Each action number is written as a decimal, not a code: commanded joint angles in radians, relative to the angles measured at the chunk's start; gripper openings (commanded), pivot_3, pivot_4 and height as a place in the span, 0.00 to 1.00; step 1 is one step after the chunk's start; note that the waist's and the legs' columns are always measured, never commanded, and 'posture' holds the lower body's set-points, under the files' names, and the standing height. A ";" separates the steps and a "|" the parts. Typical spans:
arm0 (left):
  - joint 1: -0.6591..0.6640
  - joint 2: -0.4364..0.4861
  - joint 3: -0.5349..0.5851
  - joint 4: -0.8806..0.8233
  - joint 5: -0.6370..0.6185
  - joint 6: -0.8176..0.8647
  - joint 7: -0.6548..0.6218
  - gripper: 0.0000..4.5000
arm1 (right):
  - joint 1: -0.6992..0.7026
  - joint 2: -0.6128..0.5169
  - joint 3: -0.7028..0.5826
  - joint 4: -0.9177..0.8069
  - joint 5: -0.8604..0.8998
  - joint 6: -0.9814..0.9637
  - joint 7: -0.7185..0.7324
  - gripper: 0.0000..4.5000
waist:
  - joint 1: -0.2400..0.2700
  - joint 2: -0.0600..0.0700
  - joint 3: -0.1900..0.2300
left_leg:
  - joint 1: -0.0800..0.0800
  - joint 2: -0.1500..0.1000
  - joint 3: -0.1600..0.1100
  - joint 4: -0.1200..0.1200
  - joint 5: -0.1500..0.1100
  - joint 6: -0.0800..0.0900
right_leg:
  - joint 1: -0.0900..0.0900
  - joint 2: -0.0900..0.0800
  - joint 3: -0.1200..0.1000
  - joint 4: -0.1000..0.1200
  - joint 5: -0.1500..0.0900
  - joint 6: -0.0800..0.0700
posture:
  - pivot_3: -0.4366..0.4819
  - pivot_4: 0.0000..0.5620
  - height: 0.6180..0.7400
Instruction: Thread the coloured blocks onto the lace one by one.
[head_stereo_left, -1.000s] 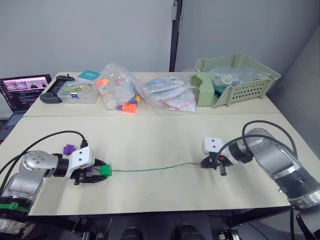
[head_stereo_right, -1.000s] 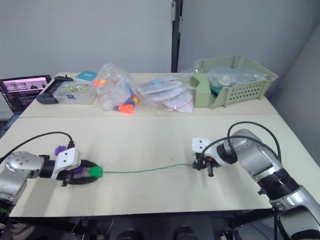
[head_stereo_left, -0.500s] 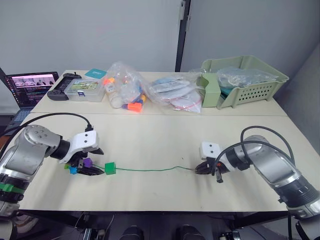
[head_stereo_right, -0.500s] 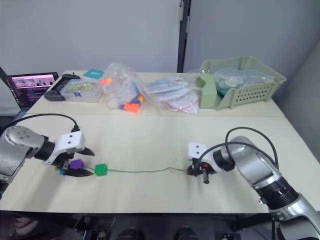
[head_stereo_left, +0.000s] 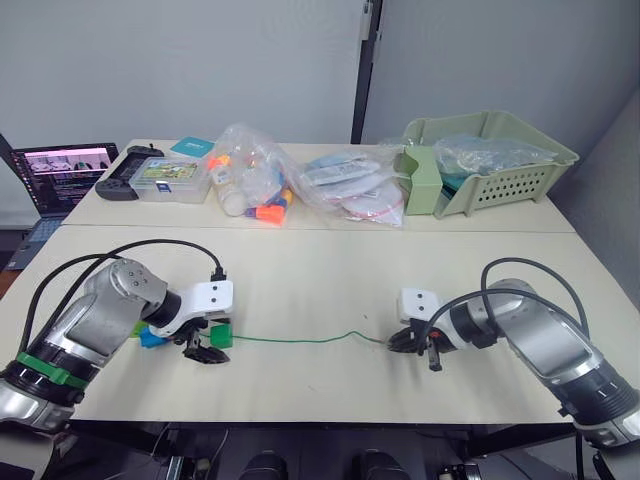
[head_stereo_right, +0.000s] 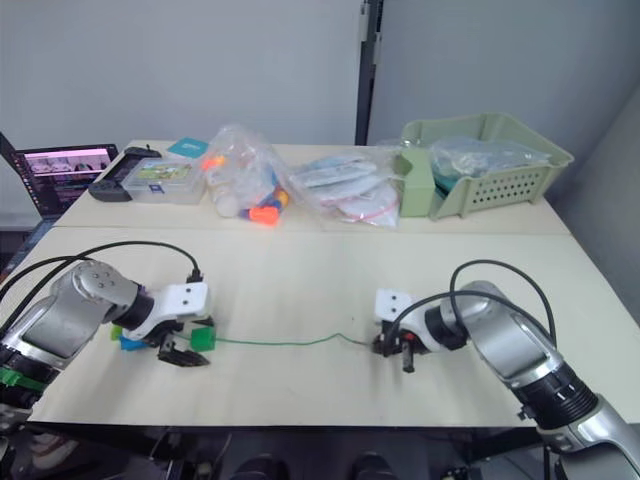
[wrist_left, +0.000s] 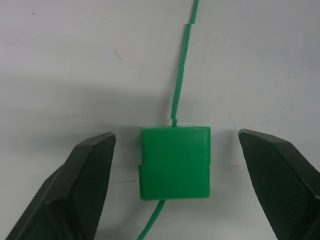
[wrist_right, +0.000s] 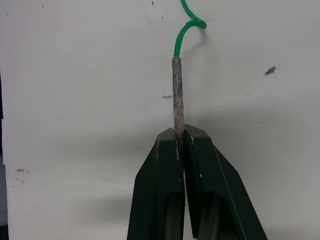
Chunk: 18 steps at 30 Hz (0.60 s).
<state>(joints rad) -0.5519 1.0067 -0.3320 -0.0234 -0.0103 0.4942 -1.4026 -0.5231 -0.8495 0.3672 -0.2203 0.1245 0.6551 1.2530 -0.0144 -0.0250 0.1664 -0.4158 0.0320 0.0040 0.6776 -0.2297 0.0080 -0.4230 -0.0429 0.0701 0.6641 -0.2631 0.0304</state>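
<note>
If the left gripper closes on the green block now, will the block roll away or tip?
Probably neither. The green block is a flat-sided cube lying flat on the table, between the open left gripper. The lace through it looks thin and limp, so it should hardly resist.

From where I stand, the left gripper (head_stereo_left: 205, 350) and its arm cover most of the other blocks; just a blue corner (head_stereo_left: 150, 339) and a sliver of lime green (head_stereo_right: 117, 330) peek out. The purple ones are hidden. The lace (wrist_left: 181, 70) vanishes inside the green block (wrist_left: 174, 162), and its stiff tip (wrist_right: 177, 95) disappears between the right gripper's (wrist_right: 181, 137) pinched fingers. The laptop (head_stereo_left: 55, 175) runs off the picture's edge, screen unreadable.
</note>
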 joint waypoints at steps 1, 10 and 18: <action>-0.014 -0.001 0.005 -0.024 -0.002 -0.004 -0.011 0.66 | -0.007 -0.007 -0.029 -0.028 0.014 0.006 -0.008 0.00 | 0.000 0.000 0.000 | 0.000 0.000 0.000 0.000 0.000 0.000 | 0.000 0.000 0.000 0.000 0.000 0.000 | 0.48 0.27 0.98; -0.043 0.020 0.022 -0.020 0.003 -0.061 -0.055 0.27 | -0.008 -0.044 -0.037 0.016 -0.006 -0.036 -0.017 0.00 | 0.002 0.000 0.000 | 0.000 0.000 0.000 0.000 0.000 0.000 | 0.000 0.000 0.000 0.000 0.000 0.000 | 0.48 0.27 0.98; -0.059 0.050 0.021 0.013 0.033 -0.122 -0.067 0.27 | -0.019 -0.131 -0.076 0.215 -0.103 -0.191 -0.070 0.00 | 0.001 0.000 0.000 | 0.000 0.000 0.000 0.000 0.000 0.000 | 0.000 0.000 0.000 0.000 0.000 0.000 | 0.48 0.27 0.98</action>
<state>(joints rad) -0.5873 1.0349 -0.3334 -0.0152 0.0076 0.3944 -1.4658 -0.5271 -0.9620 0.3241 -0.0390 0.0513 0.5172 1.2030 -0.0138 -0.0251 0.1665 -0.4159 0.0320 0.0044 0.6779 -0.2297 0.0080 -0.4231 -0.0430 0.0702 0.6639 -0.2632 0.0304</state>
